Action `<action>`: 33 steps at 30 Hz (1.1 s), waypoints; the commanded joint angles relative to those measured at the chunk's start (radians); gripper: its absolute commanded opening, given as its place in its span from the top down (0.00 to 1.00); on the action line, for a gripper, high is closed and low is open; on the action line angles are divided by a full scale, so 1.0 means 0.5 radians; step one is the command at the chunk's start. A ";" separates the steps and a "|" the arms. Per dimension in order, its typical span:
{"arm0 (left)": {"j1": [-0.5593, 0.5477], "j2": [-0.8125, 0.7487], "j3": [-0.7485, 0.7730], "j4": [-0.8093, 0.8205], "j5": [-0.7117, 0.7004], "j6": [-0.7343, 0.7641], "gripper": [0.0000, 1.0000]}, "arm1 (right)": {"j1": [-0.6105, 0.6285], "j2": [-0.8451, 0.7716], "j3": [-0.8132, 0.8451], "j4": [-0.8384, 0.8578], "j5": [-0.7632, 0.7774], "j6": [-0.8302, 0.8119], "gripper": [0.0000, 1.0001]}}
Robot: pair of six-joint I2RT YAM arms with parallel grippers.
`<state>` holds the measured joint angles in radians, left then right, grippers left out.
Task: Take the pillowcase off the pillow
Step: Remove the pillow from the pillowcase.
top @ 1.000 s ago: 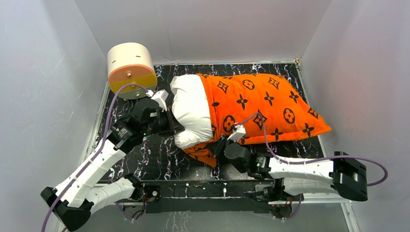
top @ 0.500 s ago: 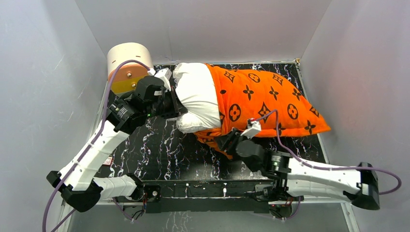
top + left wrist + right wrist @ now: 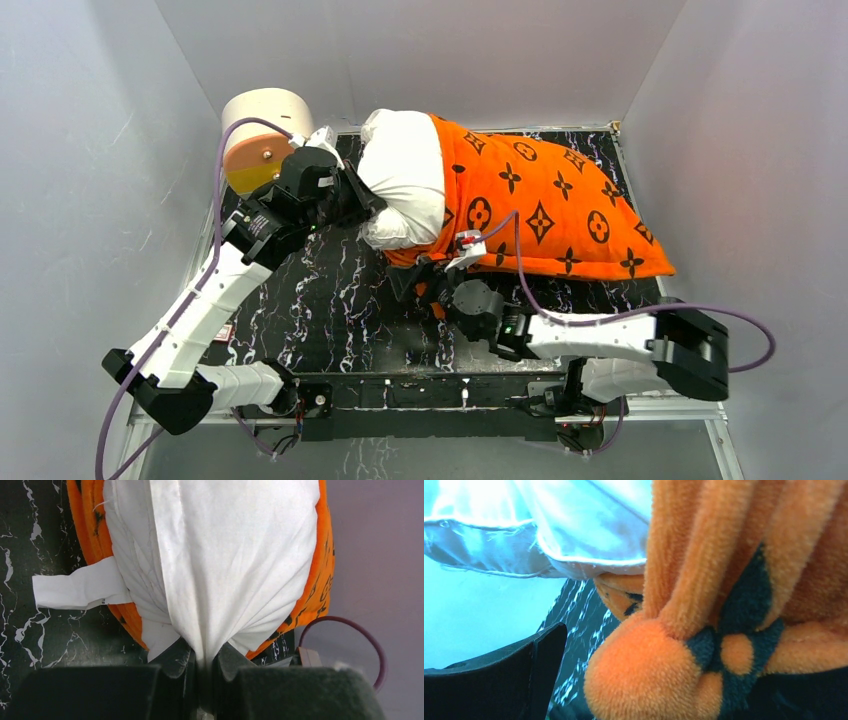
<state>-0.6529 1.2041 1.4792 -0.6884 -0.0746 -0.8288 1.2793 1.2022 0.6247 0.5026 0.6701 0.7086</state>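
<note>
Black marbled tabletop (image 3: 330, 310), where the left gripper (image 3: 202, 655) pinches tight on the bare white pillow (image 3: 225, 555) end pointing left, the right gripper (image 3: 412, 282), jaws wide apart, touches the bunched orange pillowcase (image 3: 550, 215) hem, and the pillow lies lengthwise left-to-right along the far side.

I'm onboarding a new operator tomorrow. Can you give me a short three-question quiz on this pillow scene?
1. True or false: the left gripper is shut on the white pillow.
2. The orange pillowcase covers: A) the whole pillow; B) all but the end at the left gripper; C) none of it.
3. Fill in: the right gripper, at the pillowcase's near edge, has its jaws ____.
Key: 1 true; 2 B; 3 open.
</note>
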 commanded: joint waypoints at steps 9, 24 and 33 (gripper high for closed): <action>-0.013 -0.221 -0.012 0.262 -0.268 -0.072 1.00 | 0.006 0.309 -0.025 1.618 0.398 -0.431 0.05; -0.012 -0.292 -0.061 0.272 -0.187 -0.073 1.00 | -0.003 0.135 0.374 -0.567 1.311 0.886 0.47; -0.013 -0.245 0.246 -0.012 -0.639 0.159 1.00 | -0.053 0.145 0.344 -1.454 1.263 0.732 0.58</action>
<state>-0.6689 1.1549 1.4460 -0.7155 -0.1848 -0.8307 1.3090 1.2743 0.8078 0.1902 1.1439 1.0763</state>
